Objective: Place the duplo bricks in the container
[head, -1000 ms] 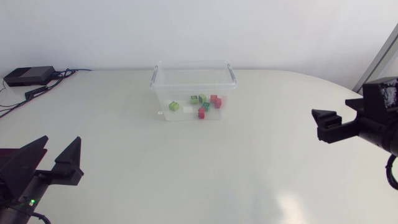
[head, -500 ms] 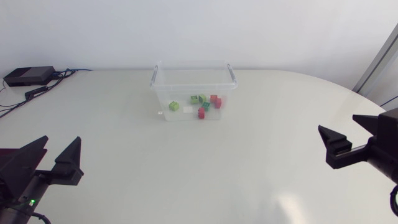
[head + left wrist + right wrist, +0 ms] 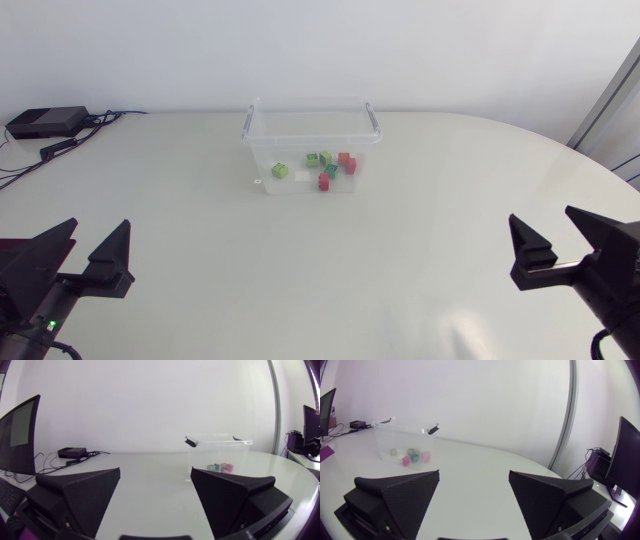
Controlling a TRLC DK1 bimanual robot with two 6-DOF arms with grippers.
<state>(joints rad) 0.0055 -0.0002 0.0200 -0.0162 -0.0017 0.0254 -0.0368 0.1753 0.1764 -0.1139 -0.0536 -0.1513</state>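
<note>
Retreat by the right pincer (image 3: 548, 228), drawn back and down over the pale tabletop (image 3: 300, 270) within the last second, wedge fingers spread wide, holding nothing. Left pincer (image 3: 97, 232) equally wide, unmoved. Green and red duplo bricks (image 3: 325, 168) inside the clear plastic container (image 3: 311, 150), well ahead of both pincers. Probably finished: no brick visible outside it.

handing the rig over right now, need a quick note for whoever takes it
Grippers: left gripper open and empty; right gripper open and empty; both far from the container.
Things: the duplo bricks, green, red and one teal, lie inside the clear container.
Done: every brick in view is in it.
Left: no brick shows outside it, so probably nothing more to pick.
</note>
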